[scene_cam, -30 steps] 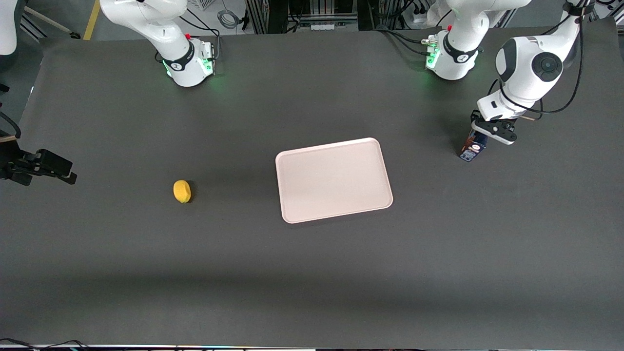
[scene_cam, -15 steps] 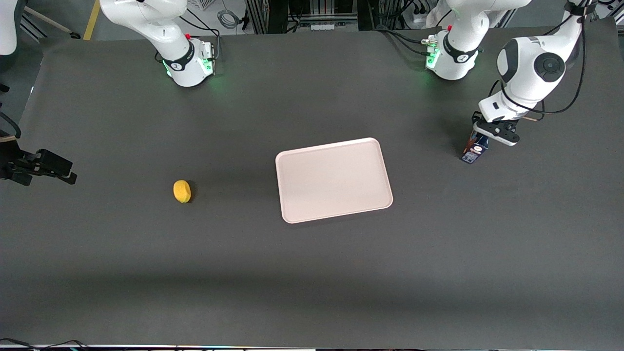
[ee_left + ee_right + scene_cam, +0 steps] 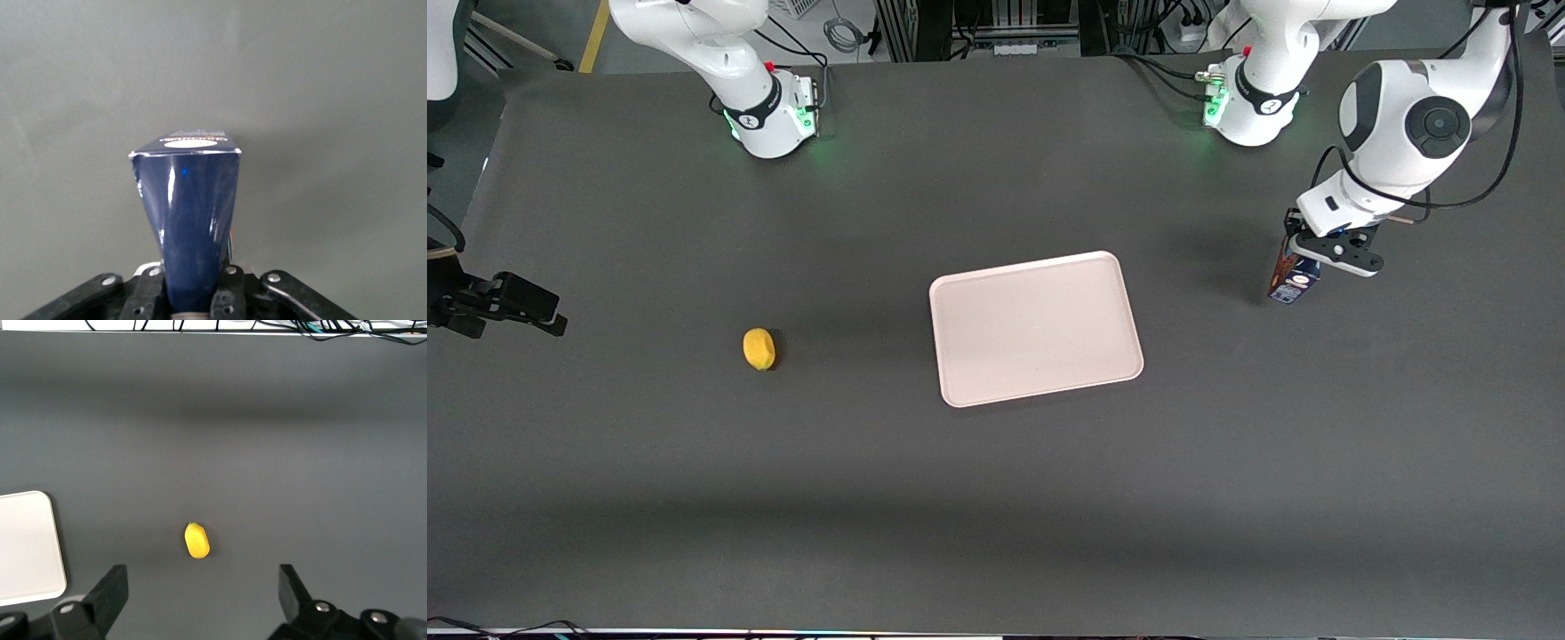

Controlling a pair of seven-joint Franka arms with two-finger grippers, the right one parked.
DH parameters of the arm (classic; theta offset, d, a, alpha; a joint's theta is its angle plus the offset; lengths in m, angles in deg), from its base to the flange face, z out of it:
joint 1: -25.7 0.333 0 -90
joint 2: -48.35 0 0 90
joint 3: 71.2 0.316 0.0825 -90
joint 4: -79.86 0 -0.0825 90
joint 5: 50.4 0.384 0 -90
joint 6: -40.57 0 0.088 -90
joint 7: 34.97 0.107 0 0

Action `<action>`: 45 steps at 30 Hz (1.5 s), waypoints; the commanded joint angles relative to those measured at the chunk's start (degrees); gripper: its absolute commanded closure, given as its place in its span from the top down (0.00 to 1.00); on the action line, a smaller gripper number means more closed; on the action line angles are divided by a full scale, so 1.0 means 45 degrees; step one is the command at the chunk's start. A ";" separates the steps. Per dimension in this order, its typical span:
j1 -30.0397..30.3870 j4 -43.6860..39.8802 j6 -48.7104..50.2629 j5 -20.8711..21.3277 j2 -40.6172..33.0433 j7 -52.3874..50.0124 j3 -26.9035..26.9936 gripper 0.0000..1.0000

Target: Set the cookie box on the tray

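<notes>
- The dark grey matte worktop [image 3: 996,498] carries everything; most of its surface lies bare.
- The large flat pale pink rectangular tray [image 3: 1036,327], with rounded corners and a low raised rim, sits near the worktop's middle with nothing on it.
- The working arm's black two-finger gripper [image 3: 1316,256] hangs near the working arm's end of the worktop, well apart from the tray; its fingers [image 3: 223,293] are clamped on the carton's narrow sides.
- The small slim dark navy-blue cookie box [image 3: 1294,281] is held at its upper end and looks lifted off the worktop, tilted.
- A small yellow lemon-like lump [image 3: 759,348] lies toward the parked arm's end, out of the way.
- Judged step: carry to the tray. Keep the box high enough to clear the rim, centre it over the pink surface, lower until it rests, then release.
</notes>
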 commanded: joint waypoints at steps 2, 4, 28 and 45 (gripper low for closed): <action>-0.0372 -0.1754 0.2122 -0.1353 -0.0293 -0.1735 -0.0914 0.13; -0.0411 -0.2243 0.2572 -0.1705 -0.0312 -0.2418 -0.1168 0.13; -0.1895 -0.7868 0.4508 -0.2351 0.2165 -1.1440 -0.4020 0.13; -0.2755 -0.8261 0.1151 -0.1084 0.5740 -1.5466 -0.4665 0.14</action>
